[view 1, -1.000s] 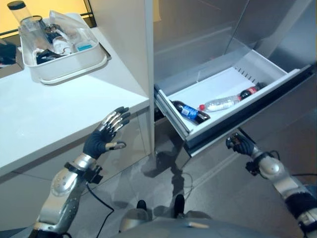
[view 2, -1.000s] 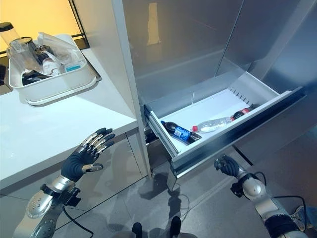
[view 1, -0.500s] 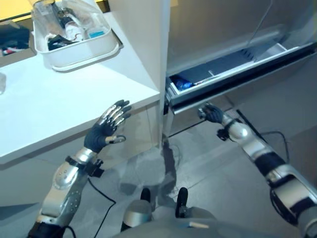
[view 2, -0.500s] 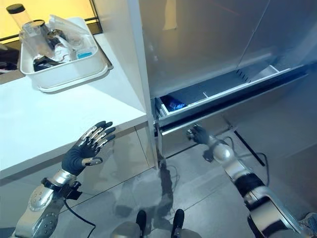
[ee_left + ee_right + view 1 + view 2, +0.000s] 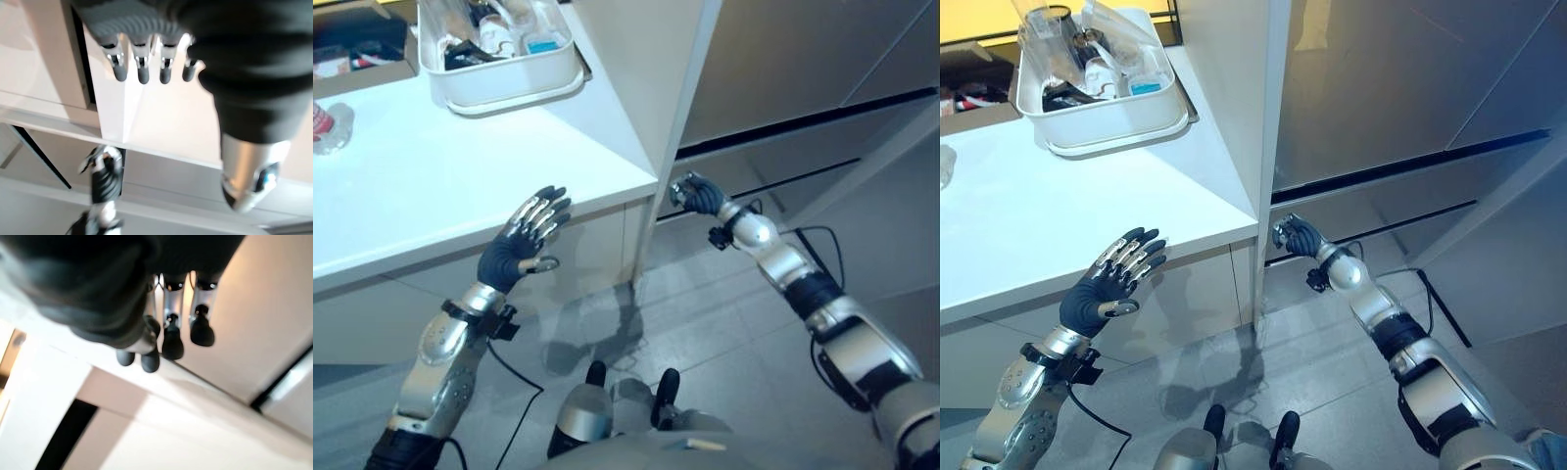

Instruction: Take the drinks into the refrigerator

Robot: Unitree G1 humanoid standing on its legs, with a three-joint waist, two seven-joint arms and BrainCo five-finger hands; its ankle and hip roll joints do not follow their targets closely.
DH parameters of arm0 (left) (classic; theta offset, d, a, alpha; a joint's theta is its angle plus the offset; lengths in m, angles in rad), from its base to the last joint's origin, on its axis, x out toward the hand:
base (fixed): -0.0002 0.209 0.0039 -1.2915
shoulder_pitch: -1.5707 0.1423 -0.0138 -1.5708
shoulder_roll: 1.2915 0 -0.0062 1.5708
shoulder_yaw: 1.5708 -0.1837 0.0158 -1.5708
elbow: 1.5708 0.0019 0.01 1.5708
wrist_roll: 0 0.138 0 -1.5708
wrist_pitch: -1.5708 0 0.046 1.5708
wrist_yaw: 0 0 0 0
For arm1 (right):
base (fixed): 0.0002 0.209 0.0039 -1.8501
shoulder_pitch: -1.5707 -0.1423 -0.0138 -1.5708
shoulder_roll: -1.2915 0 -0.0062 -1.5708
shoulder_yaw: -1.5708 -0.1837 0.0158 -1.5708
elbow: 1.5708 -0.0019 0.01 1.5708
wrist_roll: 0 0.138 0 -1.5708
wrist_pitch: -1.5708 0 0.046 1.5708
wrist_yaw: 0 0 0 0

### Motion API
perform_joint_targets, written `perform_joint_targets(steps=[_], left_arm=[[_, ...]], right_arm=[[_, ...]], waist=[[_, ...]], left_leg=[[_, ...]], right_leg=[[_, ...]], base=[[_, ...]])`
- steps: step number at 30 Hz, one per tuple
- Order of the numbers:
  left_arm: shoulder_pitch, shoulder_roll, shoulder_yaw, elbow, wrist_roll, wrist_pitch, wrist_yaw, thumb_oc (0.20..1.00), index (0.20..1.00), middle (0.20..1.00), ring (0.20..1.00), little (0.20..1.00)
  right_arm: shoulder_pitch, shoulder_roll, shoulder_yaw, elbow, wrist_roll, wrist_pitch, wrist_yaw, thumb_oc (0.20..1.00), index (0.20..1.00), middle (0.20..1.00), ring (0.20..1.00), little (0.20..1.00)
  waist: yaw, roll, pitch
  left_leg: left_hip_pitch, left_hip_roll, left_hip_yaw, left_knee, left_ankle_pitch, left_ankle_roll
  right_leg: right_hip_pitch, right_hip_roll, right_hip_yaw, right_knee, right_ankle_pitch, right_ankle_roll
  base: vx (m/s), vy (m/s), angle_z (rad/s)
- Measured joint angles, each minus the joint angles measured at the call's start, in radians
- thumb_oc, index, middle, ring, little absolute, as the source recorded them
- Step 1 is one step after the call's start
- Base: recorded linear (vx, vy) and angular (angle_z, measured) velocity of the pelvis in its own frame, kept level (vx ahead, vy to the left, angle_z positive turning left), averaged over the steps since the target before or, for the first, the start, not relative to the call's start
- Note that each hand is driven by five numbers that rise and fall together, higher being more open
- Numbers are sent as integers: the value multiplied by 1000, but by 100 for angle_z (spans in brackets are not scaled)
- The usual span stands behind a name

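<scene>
Right eye view: right robot hand rests with loosely bent fingers, gripping nothing, against the shut refrigerator drawer; the drinks are hidden inside. Push squarely until it seals. Left robot hand hangs open beside the surface.

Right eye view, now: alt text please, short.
The right hand rests against the front of a closed refrigerator drawer, fingers bent at its edge. The left hand hovers open, fingers spread, in front of the edge of a white counter. A white tub of clutter sits at the back of that counter.
</scene>
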Motion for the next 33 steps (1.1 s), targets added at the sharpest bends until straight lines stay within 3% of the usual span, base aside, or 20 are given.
perform_joint_targets(steps=[2, 3, 4, 12, 18, 19, 25, 33], left_arm=[[0, 0, 2, 0, 9, -1, 4, 1000, 1000, 1000, 1000, 1000], [2, 0, 5, 0, 9, -1, 6, 1000, 1000, 1000, 1000, 1000], [0, -2, 4, 1, 14, -4, 10, 1000, 1000, 1000, 1000, 1000], [17, -20, 14, 2, 93, -28, 39, 1000, 1000, 1000, 1000, 1000], [57, -24, 31, 10, 185, -53, 57, 1000, 1000, 1000, 1000, 1000], [57, -32, 29, 20, 209, -60, 59, 1000, 1000, 1000, 1000, 1000], [72, -45, 26, 122, 245, -90, 61, 1000, 1000, 1000, 1000, 1000], [81, 0, -45, 124, 234, -95, -15, 1000, 1000, 1000, 1000, 1000]], right_arm=[[106, 0, -30, -47, 2, -1, 8, 216, 216, 216, 216, 216], [122, 0, -27, -46, 3, 0, 11, 420, 420, 420, 420, 420], [180, 2, -53, -82, 11, -2, 15, 1000, 1000, 1000, 1000, 1000], [444, 42, -210, -136, 104, -50, 12, 1000, 1000, 1000, 1000, 1000], [639, 44, -248, -157, 118, -65, 22, 1000, 1000, 1000, 1000, 1000], [688, 46, -265, -168, 119, -68, 32, 1000, 1000, 1000, 1000, 1000], [776, 9, -275, -145, 126, -80, 50, 1000, 1000, 1000, 1000, 1000], [804, 9, -281, -131, 131, -88, 60, 1000, 1000, 1000, 1000, 1000]], waist=[[1, -5, 3], [0, -7, 4], [-24, -13, 6], [-104, -19, 3], [-158, -10, -17], [-185, -5, -28], [-218, 28, -82], [-218, 30, -128]], left_leg=[[0, -2, 0, 0, 0, 0], [0, -2, 0, 0, 0, 1], [-1, -2, -1, 0, 2, 3], [29, -3, 8, -1, -1, 3], [49, 1, 30, -1, -8, 3], [53, 1, 36, -1, -9, 2], [61, 5, 60, -2, -12, 0], [60, 9, 76, -6, -20, 0]], right_leg=[[0, -2, 0, 0, 0, 0], [0, -3, 0, 0, 0, 0], [2, -4, -1, 0, 0, 0], [21, -2, 13, 2, -1, 3], [32, 3, 35, 2, -2, 4], [32, 5, 40, 2, -1, 3], [30, 11, 64, 1, 0, 2], [15, 15, 78, 5, 1, 2]], base=[[0, 0, 0], [1, 6, 3], [-1, 9, 4], [8, 26, -5], [8, 27, -13], [-6, 22, -5], [-13, 10, -12], [-5, 6, -6]])
